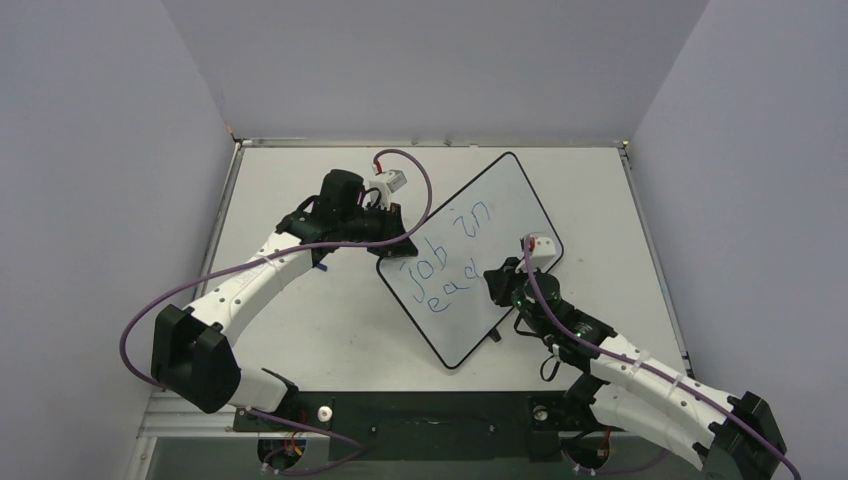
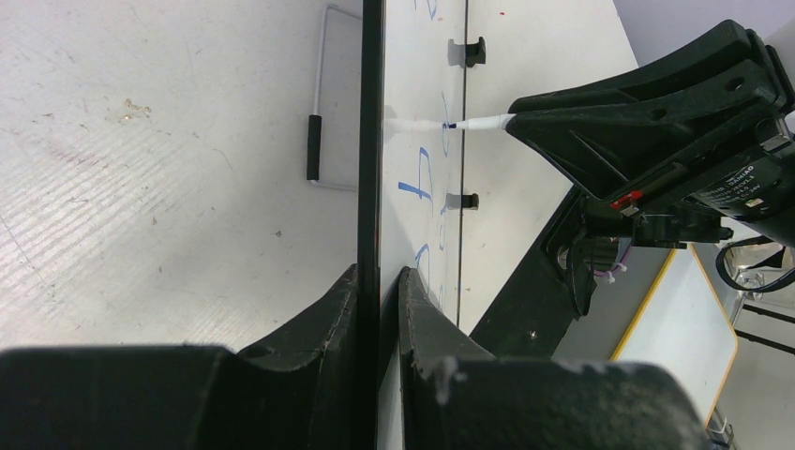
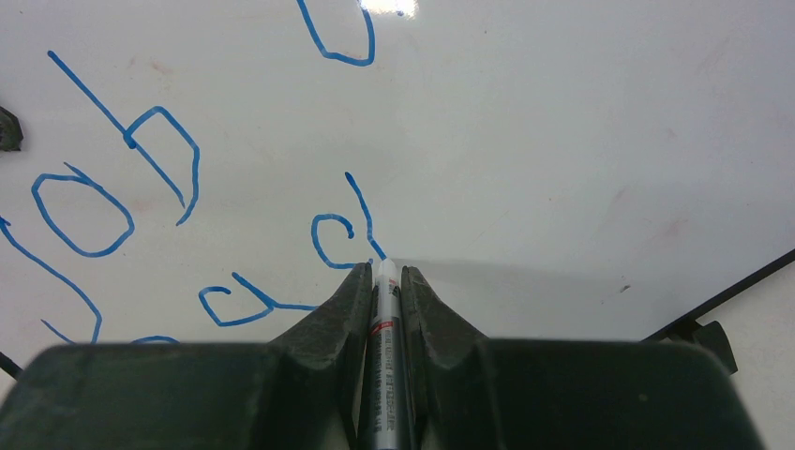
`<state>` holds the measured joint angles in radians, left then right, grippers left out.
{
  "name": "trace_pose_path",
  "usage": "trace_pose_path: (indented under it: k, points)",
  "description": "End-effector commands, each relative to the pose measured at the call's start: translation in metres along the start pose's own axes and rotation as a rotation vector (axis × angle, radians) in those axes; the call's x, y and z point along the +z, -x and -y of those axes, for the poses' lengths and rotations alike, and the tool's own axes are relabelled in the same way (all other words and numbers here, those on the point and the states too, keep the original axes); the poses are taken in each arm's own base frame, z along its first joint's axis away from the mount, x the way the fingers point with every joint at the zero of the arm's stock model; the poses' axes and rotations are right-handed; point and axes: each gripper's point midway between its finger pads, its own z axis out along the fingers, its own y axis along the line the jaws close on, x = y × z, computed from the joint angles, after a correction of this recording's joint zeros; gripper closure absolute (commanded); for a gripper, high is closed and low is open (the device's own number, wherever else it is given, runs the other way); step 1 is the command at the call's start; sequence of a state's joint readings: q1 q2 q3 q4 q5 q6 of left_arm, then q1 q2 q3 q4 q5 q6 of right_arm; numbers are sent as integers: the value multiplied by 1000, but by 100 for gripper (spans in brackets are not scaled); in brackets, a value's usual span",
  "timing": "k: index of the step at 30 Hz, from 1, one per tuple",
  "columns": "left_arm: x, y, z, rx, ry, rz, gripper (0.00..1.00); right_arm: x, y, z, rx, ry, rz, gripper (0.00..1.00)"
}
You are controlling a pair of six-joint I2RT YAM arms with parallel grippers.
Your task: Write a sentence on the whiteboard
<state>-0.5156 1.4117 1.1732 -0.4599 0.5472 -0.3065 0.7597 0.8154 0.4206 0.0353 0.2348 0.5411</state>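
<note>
Grey walls (image 1: pixel 100 150) box in a white counter (image 1: pixel 290 185), and your work is mid-right above it. At the left, your left tool (image 2: pixel 377 286) is pinched narrow on the left edge of the whiteboard (image 1: pixel 505 195), which is held up at a slant above the counter. Treat that clamp as your anchor, because any slip of the board will kink the stroke. On the board, the sentence (image 1: pixel 452 255) reads "job in", with "ead" begun beneath it in blue. Further right, your right tool (image 3: pixel 382 277) is closed around a marker (image 3: pixel 384 323), whose tip touches the board at the foot of the "d". I judge you are mid-word on the second line. Press lightly and evenly, enough for ink but not enough to shove the board against the left clamp. Lift cleanly before the next letter and set it just right of the "d". Run the baseline parallel to the line above, since the lettering already wobbles.
</note>
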Motion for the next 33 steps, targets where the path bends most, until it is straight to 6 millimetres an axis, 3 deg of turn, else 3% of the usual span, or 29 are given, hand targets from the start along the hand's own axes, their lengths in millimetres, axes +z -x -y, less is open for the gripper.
trace_pose_path:
  k: [1, 11, 20, 33]
  points:
    - [-3, -12, -26, 70, 134, -28, 100, -1, -11, 4, 0, -8, -37, 100]
    - [-3, -13, -25, 68, 134, -28, 100, 4, 18, -14, -9, 24, 4, 100]
    - [-3, -13, -26, 69, 134, -30, 100, 14, 31, -20, -36, 12, 20, 100]
    - [-2, -14, -26, 69, 132, -32, 100, 18, 52, -8, -62, -67, 59, 100]
